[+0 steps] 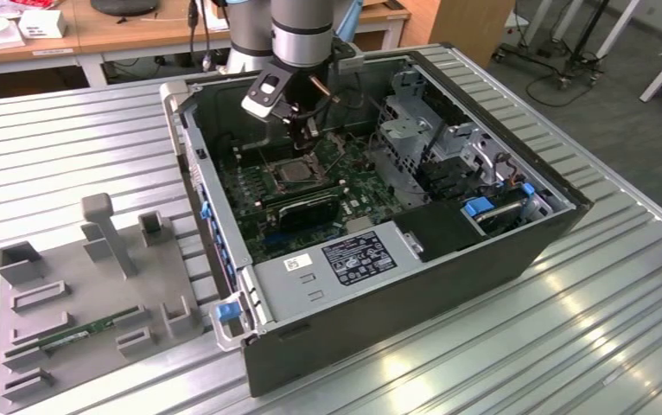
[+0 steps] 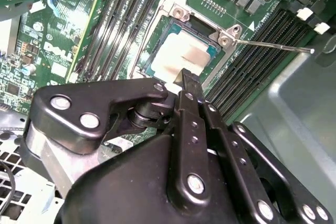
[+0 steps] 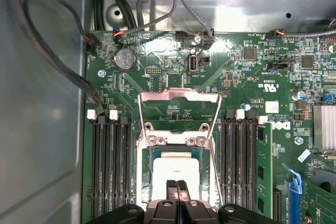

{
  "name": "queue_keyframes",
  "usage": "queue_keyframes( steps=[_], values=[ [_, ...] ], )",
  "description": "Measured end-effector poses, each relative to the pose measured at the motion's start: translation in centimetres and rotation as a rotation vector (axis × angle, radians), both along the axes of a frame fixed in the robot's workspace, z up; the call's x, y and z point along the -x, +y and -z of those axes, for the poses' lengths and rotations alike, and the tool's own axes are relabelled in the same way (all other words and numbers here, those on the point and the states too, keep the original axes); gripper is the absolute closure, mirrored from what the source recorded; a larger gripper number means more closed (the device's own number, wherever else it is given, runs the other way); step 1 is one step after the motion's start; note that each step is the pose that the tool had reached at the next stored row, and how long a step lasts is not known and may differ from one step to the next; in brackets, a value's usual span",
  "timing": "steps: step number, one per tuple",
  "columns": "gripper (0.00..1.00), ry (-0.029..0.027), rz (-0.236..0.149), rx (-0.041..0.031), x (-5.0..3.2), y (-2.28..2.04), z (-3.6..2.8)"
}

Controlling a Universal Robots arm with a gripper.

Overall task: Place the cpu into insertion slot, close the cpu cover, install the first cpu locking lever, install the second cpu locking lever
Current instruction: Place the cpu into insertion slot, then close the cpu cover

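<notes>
You see the cpu (image 3: 176, 167) faced in dull matt metal, the cpu cover (image 3: 178, 96) in bright bare metal, the end effector (image 3: 177, 183) smooth black, and the tabletop (image 1: 562, 346) in ribbed, shiny metal.

A lab — slatted metal bench (image 1: 607, 328); wooden desks (image 1: 135, 30) behind; wheeled stands (image 1: 564, 78).

Cpu (image 3: 168, 169) in insertion slot (image 3: 143, 177), between memory slot banks (image 3: 110, 171)

Ribbed metal table (image 1: 607, 346); wooden desks (image 1: 112, 35) behind; grey floor (image 1: 607, 95).
</notes>
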State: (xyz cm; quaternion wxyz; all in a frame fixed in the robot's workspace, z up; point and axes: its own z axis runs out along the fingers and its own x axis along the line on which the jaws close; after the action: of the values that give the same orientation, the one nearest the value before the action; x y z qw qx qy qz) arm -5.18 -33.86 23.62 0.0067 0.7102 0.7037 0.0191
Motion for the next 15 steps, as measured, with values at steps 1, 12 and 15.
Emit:
queue_keyframes(
  steps=[1, 12, 15],
  values=[
    [0.89, -0.0001, 0.000, 0.0000, 0.00, 0.00, 0.00],
    [0.89, 0.0002, 0.000, 0.0004, 0.00, 0.00, -0.20],
    [0.89, 0.0001, 0.000, 0.0002, 0.00, 0.00, -0.34]
  ],
)
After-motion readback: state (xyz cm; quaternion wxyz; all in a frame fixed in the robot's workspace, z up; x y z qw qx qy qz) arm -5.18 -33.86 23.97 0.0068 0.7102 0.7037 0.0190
